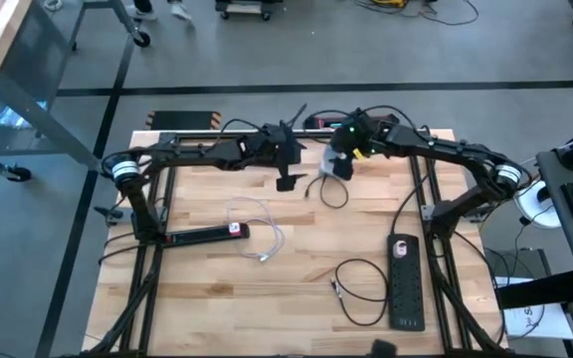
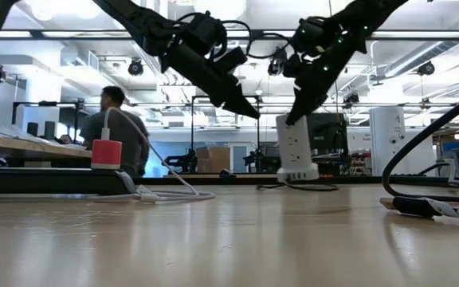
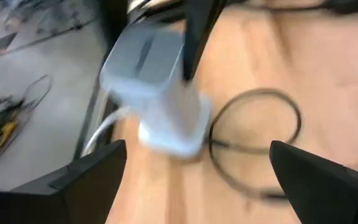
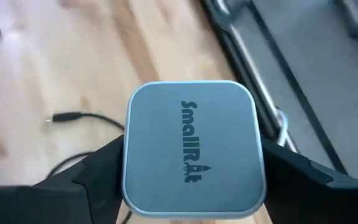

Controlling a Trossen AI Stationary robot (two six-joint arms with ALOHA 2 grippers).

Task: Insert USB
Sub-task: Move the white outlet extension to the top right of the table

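Upper centre of the frame, the right gripper (image 4: pixel 191 168) is clamping the white power tower (image 4: pixel 191 146) — the left gripper (image 3: pixel 194 180) is hanging beside it, fingers spread wide, holding nothing.

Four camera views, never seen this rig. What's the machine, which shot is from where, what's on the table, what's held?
Two dark robot arms work over a wooden table. One picture looks straight down, one looks level across the tabletop, and two come from cameras on the wrists.

The right gripper grips a white charging tower held up off the table near the far edge, a finger on each side. The left gripper hangs open beside it, empty.

On the table: a black power strip, a slimmer black strip with a red plug on its end, a white cable and a black cable.
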